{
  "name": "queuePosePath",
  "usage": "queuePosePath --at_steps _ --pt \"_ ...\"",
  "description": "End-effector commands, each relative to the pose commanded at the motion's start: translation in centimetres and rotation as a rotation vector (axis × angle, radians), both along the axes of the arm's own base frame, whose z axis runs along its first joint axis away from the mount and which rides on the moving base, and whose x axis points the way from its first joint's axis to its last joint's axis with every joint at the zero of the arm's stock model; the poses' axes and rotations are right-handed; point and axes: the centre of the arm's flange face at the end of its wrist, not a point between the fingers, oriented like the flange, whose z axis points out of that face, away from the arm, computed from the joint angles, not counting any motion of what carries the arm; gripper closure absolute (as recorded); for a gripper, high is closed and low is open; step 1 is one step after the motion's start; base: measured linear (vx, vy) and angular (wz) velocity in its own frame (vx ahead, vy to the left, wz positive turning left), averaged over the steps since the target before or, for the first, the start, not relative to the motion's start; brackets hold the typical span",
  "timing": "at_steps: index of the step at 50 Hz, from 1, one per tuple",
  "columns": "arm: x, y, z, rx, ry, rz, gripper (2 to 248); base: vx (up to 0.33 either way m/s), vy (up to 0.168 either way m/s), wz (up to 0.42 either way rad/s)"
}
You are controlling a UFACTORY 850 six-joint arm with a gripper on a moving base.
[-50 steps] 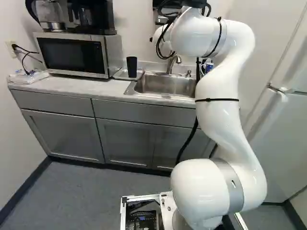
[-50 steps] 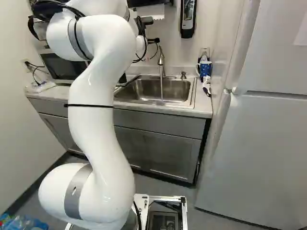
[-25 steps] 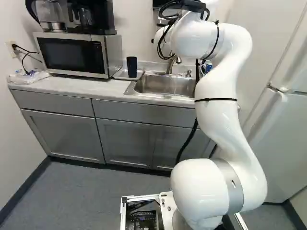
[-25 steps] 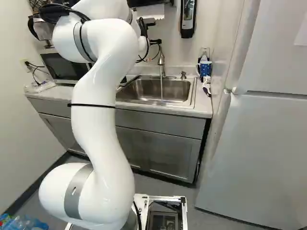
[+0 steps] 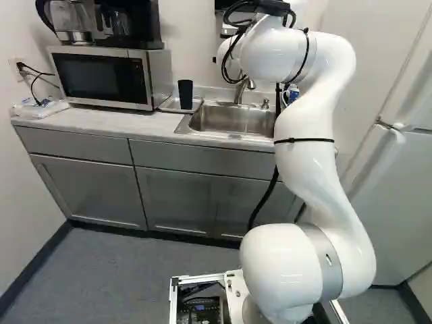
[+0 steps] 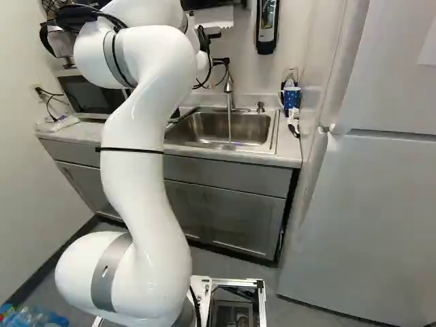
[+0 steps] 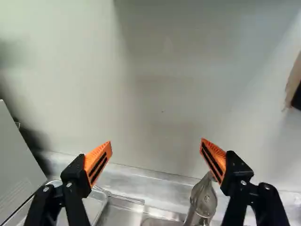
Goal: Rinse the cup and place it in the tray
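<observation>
1. My gripper (image 6: 220,60): open, fingers wide apart, nothing held. Most of it is behind the arm (image 6: 139,163) in the left base view.
2. Wrist view: only wall (image 7: 162,84) ahead of my orange pads (image 7: 98,162). Tap (image 7: 202,202) is close by one finger; the side of the microwave (image 7: 16,169) is beyond the other.
3. Cup (image 5: 185,94): dark, standing on end in the tray (image 5: 167,107), well apart from the arm in the left base view. Mouth up or down, can't tell. Wet or dry, can't tell.
4. Tray sits on the counter (image 5: 101,121), between microwave and sink (image 5: 233,120).
5. Right base view: a thin bright line runs down from the tap into the sink, looks like water.
6. Coffee maker (image 5: 128,20) on top of the microwave. Blue dotted mug (image 6: 291,99) at the far end of the counter, near the fridge (image 6: 368,218).
7. Bag (image 5: 40,108) at the other end of the counter, just beside the microwave. Bottles (image 6: 30,317) low at the left of the right base view.
</observation>
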Motion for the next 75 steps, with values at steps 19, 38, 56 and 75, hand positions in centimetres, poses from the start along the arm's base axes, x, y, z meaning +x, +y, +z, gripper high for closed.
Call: queuePosePath --at_steps 19,38,56,75 --pt "-1.0 0.0 0.0 0.001 0.034 -0.001 3 0.000 0.000 0.000" --pt "-2.0 0.0 -0.2 0.002 0.081 -0.001 3 0.000 0.000 0.000" --pt "-3.0 0.3 -0.2 0.003 0.113 0.001 3 0.000 0.000 0.000" --pt "-4.1 0.3 0.0 0.003 0.120 0.001 3 0.000 0.000 0.000"
